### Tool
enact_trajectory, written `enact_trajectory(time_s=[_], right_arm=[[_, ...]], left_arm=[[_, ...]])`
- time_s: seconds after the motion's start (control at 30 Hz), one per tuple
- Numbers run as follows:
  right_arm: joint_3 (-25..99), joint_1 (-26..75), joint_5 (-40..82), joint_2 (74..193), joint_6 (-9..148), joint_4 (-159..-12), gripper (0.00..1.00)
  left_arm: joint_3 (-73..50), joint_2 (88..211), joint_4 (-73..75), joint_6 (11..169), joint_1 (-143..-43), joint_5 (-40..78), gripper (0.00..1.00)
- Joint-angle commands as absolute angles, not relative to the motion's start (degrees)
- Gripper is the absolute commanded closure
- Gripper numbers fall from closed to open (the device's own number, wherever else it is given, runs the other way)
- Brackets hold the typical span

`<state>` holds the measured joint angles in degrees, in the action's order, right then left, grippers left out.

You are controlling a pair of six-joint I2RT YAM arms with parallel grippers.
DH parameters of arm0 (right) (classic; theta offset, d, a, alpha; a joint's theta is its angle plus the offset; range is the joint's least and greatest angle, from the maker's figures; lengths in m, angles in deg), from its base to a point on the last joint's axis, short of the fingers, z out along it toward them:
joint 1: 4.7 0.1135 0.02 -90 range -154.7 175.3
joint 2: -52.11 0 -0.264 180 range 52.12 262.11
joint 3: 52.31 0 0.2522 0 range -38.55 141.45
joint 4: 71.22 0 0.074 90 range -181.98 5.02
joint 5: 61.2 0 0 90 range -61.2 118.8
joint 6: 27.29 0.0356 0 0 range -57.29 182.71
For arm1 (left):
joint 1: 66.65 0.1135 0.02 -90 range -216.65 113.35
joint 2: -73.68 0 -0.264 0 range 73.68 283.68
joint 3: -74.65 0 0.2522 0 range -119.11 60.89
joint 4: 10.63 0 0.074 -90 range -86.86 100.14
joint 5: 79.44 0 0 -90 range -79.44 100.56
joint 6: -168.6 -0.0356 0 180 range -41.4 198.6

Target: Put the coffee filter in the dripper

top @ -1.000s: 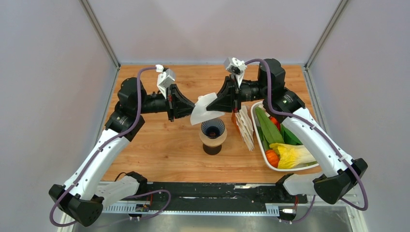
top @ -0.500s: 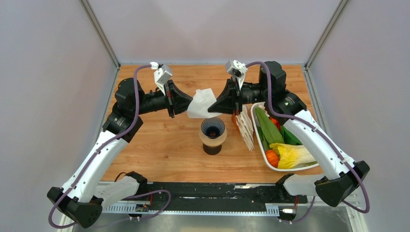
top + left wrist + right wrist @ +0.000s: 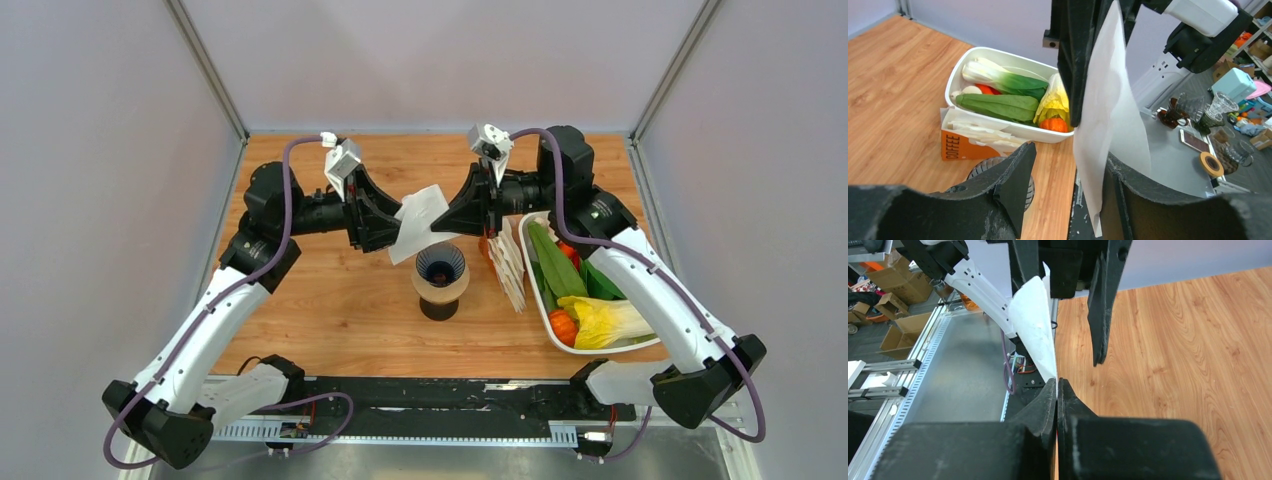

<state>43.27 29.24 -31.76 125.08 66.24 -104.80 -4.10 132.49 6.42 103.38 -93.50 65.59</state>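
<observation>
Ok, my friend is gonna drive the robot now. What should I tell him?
Right gripper: shut on a corner of the coffee filter.
Left gripper: open, one finger on each side of the coffee filter, not clamping it.
Coffee filter: in the air, beside the dripper, which stands empty mid-table.
Done: coffee filter picked up.
Left: bring it over the dripper, lower it in, let go.

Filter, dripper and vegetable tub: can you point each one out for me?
filter (image 3: 420, 218): top view, middle of the white sheet.
dripper (image 3: 441, 266): top view, its dark ribbed inside.
tub (image 3: 1003, 52): left wrist view, the white rim at its upper edge.
</observation>
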Motion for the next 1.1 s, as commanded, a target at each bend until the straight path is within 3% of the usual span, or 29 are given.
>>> enact_trajectory(time_s=[0.0, 0.57, 0.87, 1.07], right_arm=[[46.64, 29.19, -33.44, 125.21, 66.47, -102.8, 1.0], [45.47, 29.14, -34.62, 125.4, 71.45, -97.9, 1.0], [41.69, 29.23, -36.07, 123.8, 70.21, -99.47, 1.0], [41.79, 29.68, -36.42, 124.45, 69.41, -100.25, 1.0]], left_arm=[[-2.78, 131.97, 3.44, 103.8, -93.33, 64.88, 0.43], [6.51, 129.24, -13.62, 116.44, -93.31, 62.54, 0.42], [-6.79, 133.16, 3.96, 100.0, -93.32, 63.53, 0.41], [-8.92, 134.86, 4.72, 100.02, -93.93, 65.87, 0.41]])
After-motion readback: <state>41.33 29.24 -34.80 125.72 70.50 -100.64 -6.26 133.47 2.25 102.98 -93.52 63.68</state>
